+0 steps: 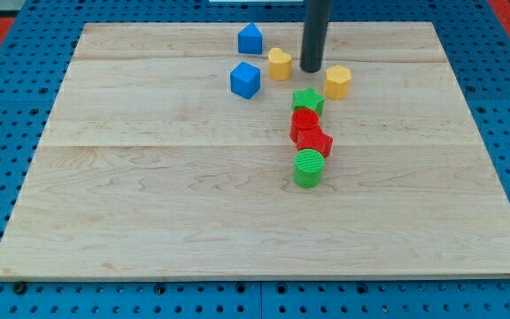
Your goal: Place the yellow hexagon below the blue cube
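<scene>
Nearest the view's bottom: green cylinder (308, 168) on the surface (149, 204). No hand, only a bare tip (312, 68), gripping nothing. Just right of it, yellow hexagon (337, 81); blue cube (245, 80) well left.

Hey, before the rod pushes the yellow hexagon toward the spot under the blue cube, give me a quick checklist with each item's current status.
1. My tip in view: ok, it sits between the two yellow blocks.
2. Yellow hexagon block identified: ok, just to the view's right of my tip.
3. Blue cube located: ok, toward the view's left.
4. Spot below the blue cube free: ok, bare wooden board there.
5. Path clear: not ok, the other yellow block and green star block lie near the route.
6. Tip touching the hexagon: cannot tell.
</scene>
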### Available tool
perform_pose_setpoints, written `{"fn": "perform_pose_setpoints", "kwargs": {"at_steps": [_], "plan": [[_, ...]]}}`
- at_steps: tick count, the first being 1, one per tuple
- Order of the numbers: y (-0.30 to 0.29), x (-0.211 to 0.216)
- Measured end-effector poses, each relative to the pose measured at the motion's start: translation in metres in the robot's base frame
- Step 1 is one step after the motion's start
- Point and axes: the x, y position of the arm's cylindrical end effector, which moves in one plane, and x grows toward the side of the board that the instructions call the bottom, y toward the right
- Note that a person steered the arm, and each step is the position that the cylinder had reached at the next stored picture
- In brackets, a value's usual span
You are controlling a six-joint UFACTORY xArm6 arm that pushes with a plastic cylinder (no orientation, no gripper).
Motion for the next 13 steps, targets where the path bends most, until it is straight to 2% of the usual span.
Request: {"fn": "perform_pose_setpoints", "kwargs": {"at_steps": [1, 2, 4, 5, 6, 7, 8, 9, 12, 13], "plan": [[-0.042, -0.001], [-0.045, -0.003], [0.027, -0.039], [0.099, -0.035], [0.101, 0.008], [0.101, 0.018], [0.076, 0.022], [0.016, 0.021], [-0.035, 0.033], [-0.048, 0.052]]}}
